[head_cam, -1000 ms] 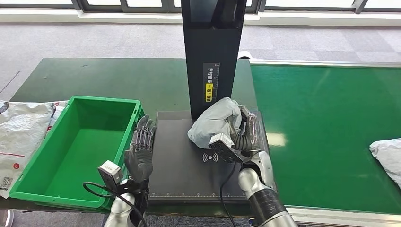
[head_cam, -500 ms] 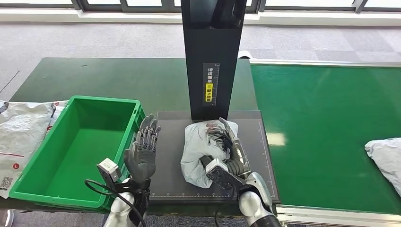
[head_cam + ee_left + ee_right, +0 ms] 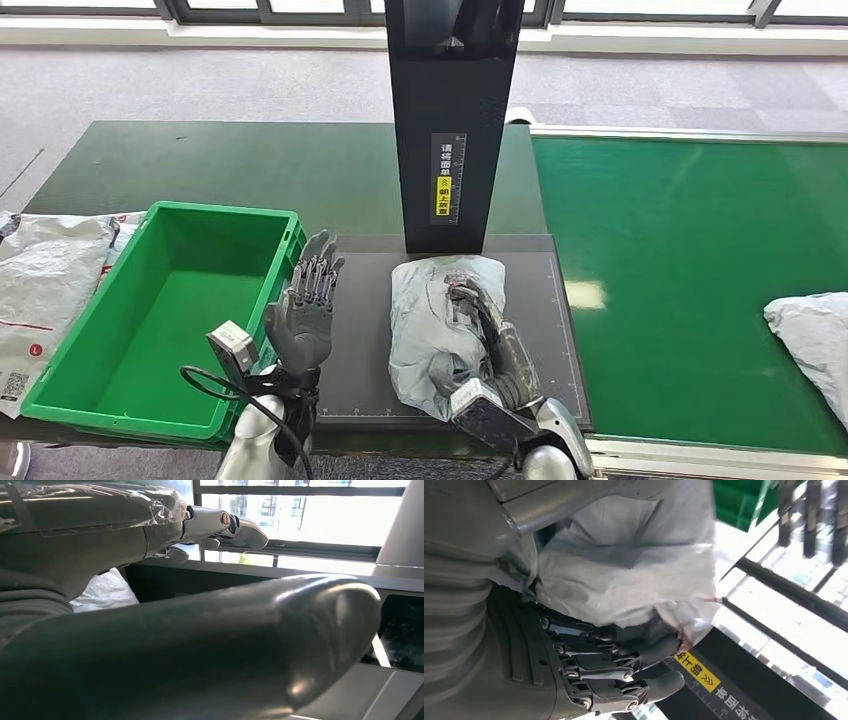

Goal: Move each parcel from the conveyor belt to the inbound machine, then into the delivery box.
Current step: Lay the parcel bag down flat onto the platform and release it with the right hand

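A crumpled grey parcel (image 3: 432, 322) lies on the black platform (image 3: 365, 330) of the inbound machine, in front of its dark column (image 3: 452, 120). My right hand (image 3: 490, 345) grips the parcel from its right side. In the right wrist view its fingers (image 3: 624, 662) stretch out along the grey parcel (image 3: 624, 570). My left hand (image 3: 305, 312) stands upright with fingers spread and holds nothing, between the green delivery box (image 3: 60, 385) and the platform. The left wrist view shows its thumb (image 3: 200, 645) up close. A second grey parcel (image 3: 812, 338) lies on the green conveyor belt (image 3: 680, 270) at the right edge.
White mail bags (image 3: 45, 280) lie on the table left of the green box. The box holds nothing. The machine's column stands at the back of the platform. The dark green table (image 3: 230, 165) stretches behind the box.
My right hand has lowered the parcel onto the platform and drawn it toward the front edge. The parcel on the belt has drifted slightly left. My left hand has hardly moved.
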You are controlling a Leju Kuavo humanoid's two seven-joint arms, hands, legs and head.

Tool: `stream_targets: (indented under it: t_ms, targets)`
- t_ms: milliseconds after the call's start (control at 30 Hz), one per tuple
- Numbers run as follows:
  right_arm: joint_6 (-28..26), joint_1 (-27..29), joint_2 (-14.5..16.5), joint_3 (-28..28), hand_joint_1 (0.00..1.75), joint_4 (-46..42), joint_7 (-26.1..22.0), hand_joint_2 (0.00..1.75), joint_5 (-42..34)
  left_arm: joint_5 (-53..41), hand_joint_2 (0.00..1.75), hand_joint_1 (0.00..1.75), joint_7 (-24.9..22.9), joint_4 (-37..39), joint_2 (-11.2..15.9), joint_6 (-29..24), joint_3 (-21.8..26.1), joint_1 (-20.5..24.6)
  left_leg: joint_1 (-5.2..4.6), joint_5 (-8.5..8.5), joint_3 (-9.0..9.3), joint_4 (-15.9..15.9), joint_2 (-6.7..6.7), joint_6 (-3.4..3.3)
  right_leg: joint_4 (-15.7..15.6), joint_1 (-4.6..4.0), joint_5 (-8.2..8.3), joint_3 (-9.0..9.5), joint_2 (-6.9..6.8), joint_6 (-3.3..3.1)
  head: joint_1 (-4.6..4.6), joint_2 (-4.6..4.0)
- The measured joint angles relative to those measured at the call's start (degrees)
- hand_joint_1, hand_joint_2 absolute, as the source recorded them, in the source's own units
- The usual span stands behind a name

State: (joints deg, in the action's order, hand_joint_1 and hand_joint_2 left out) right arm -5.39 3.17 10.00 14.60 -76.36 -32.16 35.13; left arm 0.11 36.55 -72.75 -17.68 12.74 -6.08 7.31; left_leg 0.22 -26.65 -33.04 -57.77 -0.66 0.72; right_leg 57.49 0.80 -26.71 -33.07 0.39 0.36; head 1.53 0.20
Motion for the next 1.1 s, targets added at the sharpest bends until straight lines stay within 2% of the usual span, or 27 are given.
stream_targets:
  t_ms: [133, 233, 400, 567, 867, 933, 1000, 1100]
  targets:
    - [4.4, 6.8, -0.8, -1.1, 0.0, -8.8, -1.6, 1.75, -5.2, -2.4, 0.0, 0.0, -0.9, -0.3, 0.0, -1.1, 0.0, 0.3, 0.0, -0.1, -0.05, 0.0, 0.01, 0.01, 0.0, 0.0, -0.05, -0.04, 0.02, 0.0, 0.0, 0.0]
    - [9.4, 9.3, -0.8, -3.8, 0.0, -12.3, -3.8, 1.75, -7.8, -5.9, 0.0, 0.0, -1.7, -1.4, 0.1, -2.4, 0.0, 0.4, 0.0, -0.11, -0.05, 0.0, 0.01, -0.01, 0.0, 0.01, -0.08, -0.04, 0.01, 0.01, 0.0, 0.0]
    - [14.1, 12.3, -0.7, -7.5, 0.0, -17.1, -6.1, 1.75, -6.5, -8.5, 0.0, 0.0, -3.5, -2.5, 0.5, -3.8, 0.0, 0.5, -0.01, -0.1, -0.01, 0.0, 0.01, -0.02, 0.0, 0.01, -0.07, 0.02, -0.01, 0.01, 0.0, 0.0]
    - [19.1, 14.6, 0.4, -9.9, 0.0, -22.0, -7.8, 1.75, -6.9, -9.6, 0.0, 0.0, -2.7, -3.5, 0.8, -3.7, 0.0, -1.2, 0.0, -0.1, 0.01, 0.0, 0.04, -0.02, 0.0, 0.0, -0.07, 0.03, 0.01, 0.01, 0.0, 0.0]
    - [20.3, 15.3, 0.6, -10.5, 0.0, -25.0, -8.0, 1.75, -7.8, -14.5, 0.0, 0.0, -3.6, -3.3, 0.9, -3.8, 0.0, -1.3, 0.0, -0.1, 0.01, 0.0, 0.06, -0.02, 0.0, 0.01, -0.08, 0.03, 0.0, 0.01, 0.0, 0.0]
    - [20.2, 15.5, 0.6, -10.5, 0.0, -26.2, -8.0, 1.75, -8.0, -17.7, 0.87, 0.0, -3.9, -3.0, 1.0, -3.8, -0.3, -1.3, -0.01, -0.1, 0.01, 0.0, 0.07, -0.02, 0.0, 0.01, -0.07, 0.03, 0.0, 0.01, 0.0, 0.0]
    - [19.8, 15.8, 0.5, -10.4, 0.0, -28.0, -8.0, 1.75, -8.9, -25.2, 1.75, 0.0, -4.4, -2.1, 1.1, -5.0, -2.0, -1.1, -0.02, -0.1, 0.02, 0.0, 0.07, -0.02, 0.0, 0.02, -0.07, 0.04, 0.0, 0.02, 0.0, 0.0]
    - [19.7, 15.7, 0.1, -9.8, 0.0, -30.0, -8.0, 1.75, -11.9, -42.0, 1.75, 0.0, -6.1, 4.0, 1.4, -10.9, -8.3, 0.8, -0.03, -0.1, 0.04, 0.0, 0.07, -0.03, 0.0, 0.03, -0.07, 0.07, 0.0, 0.02, 0.0, 0.0]
